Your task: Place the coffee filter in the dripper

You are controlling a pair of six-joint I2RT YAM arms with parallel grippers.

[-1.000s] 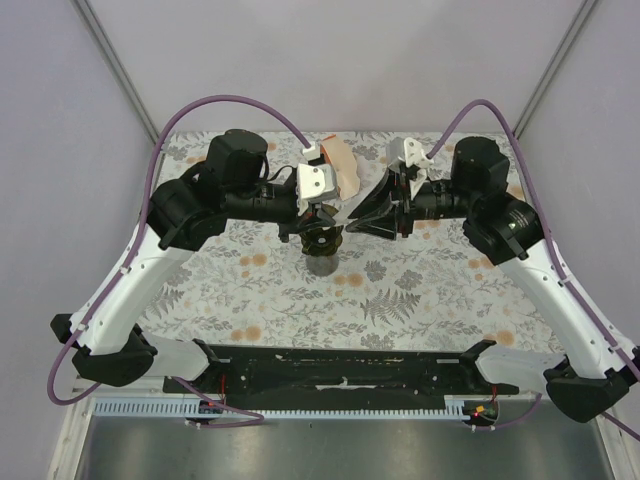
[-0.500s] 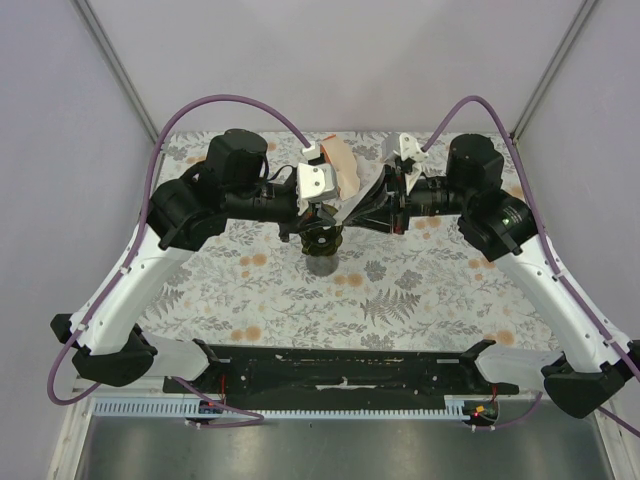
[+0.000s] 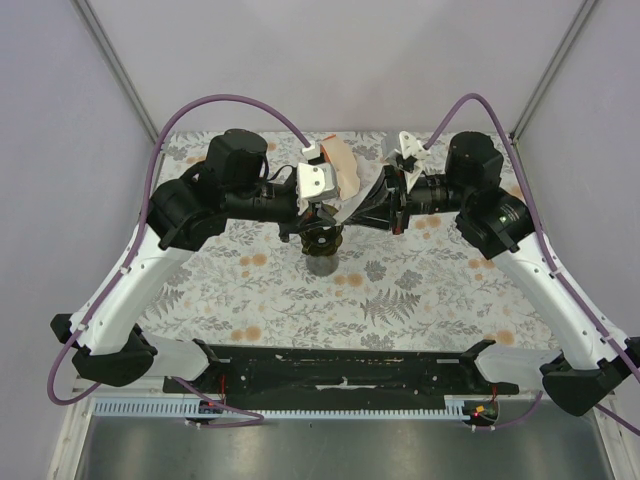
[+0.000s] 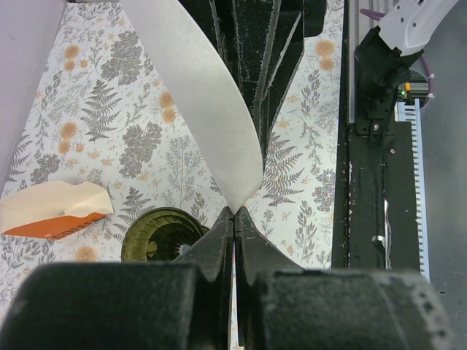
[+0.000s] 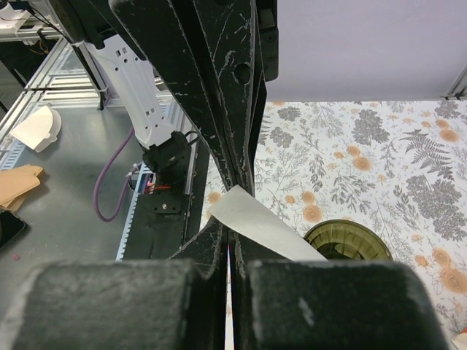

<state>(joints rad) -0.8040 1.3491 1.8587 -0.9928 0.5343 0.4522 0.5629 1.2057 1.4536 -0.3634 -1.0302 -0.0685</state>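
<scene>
By dripper (image 4: pixel 162 232), coffee filter (image 4: pixel 195 95) tip leftward

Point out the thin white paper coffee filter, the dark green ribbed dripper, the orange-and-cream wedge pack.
thin white paper coffee filter (image 4: pixel 197 95), left wrist view, flat middle.
dark green ribbed dripper (image 4: pixel 152 230), left wrist view, ribbed inner wall.
orange-and-cream wedge pack (image 4: pixel 55 203), left wrist view, cream top.

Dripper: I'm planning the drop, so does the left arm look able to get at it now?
Probably yes: the dripper sits open below the left tool, with nothing between. Both that tool and the right tool pinch the coffee filter, so the right must follow or release.
</scene>
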